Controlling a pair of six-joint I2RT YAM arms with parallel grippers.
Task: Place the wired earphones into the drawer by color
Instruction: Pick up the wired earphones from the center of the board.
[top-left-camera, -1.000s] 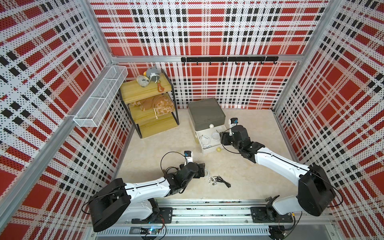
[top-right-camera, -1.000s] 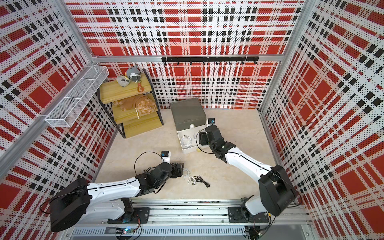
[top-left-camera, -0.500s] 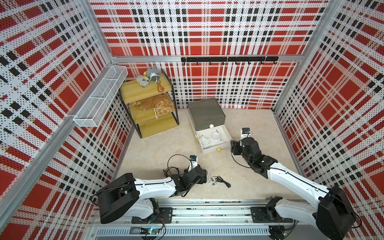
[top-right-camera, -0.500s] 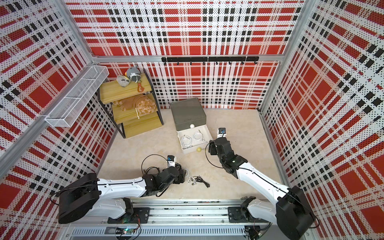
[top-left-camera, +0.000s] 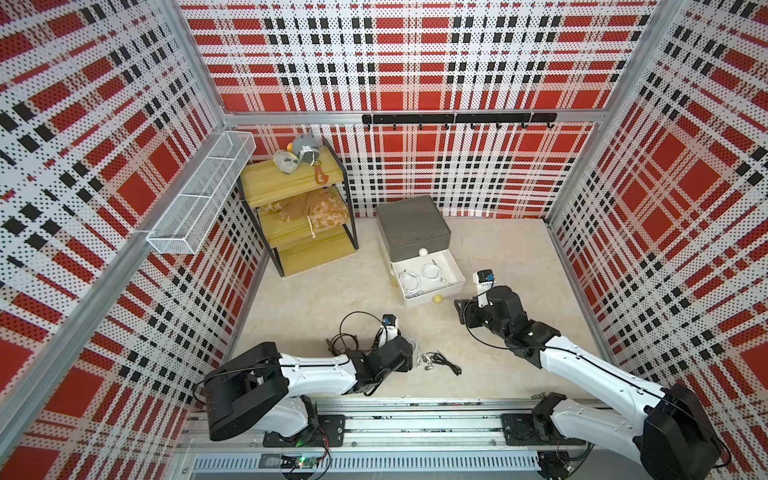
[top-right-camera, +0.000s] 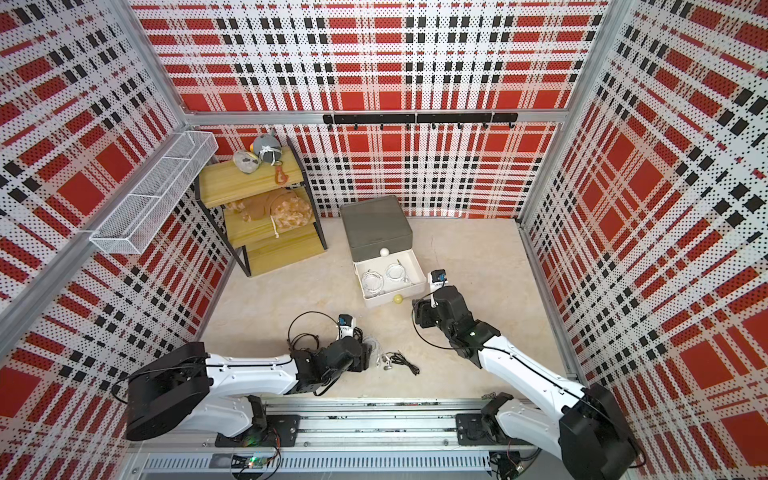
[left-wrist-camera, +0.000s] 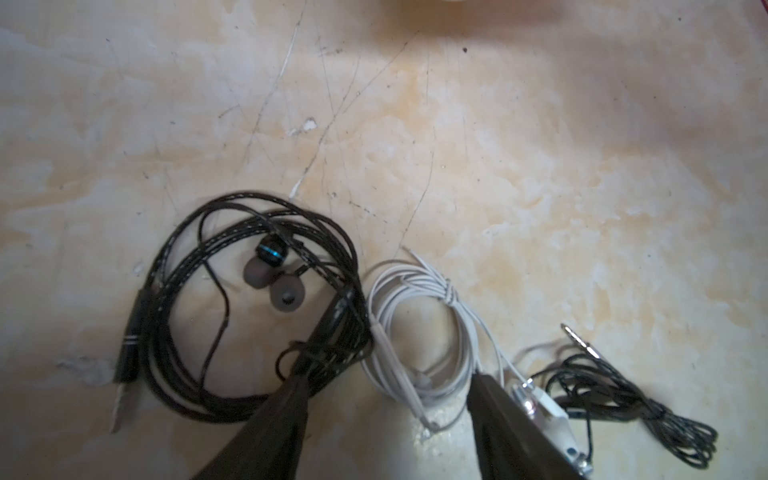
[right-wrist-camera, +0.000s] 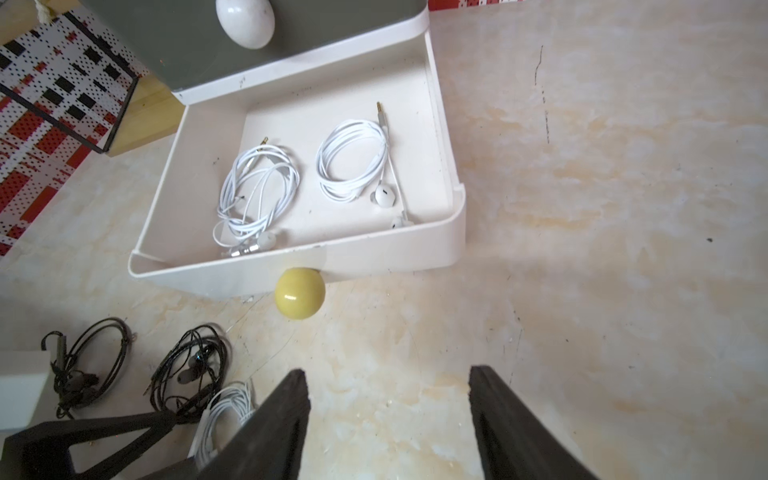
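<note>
Two grippers stand spread: the left gripper (left-wrist-camera: 388, 415) straddles the white earphones (left-wrist-camera: 448, 293), one finger (left-wrist-camera: 286, 415) perhaps brushing the black earphones (left-wrist-camera: 272, 253); the right gripper (right-wrist-camera: 388, 419) hangs empty near the drawer (right-wrist-camera: 374, 257).

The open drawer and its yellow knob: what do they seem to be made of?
The drawer looks like moulded white plastic with a dull, satin finish: its walls are thin and even, and its corners are rounded. The yellow knob is glossy, with a sharp highlight. It may be glazed ceramic or lacquered wood; I cannot tell which.
</note>
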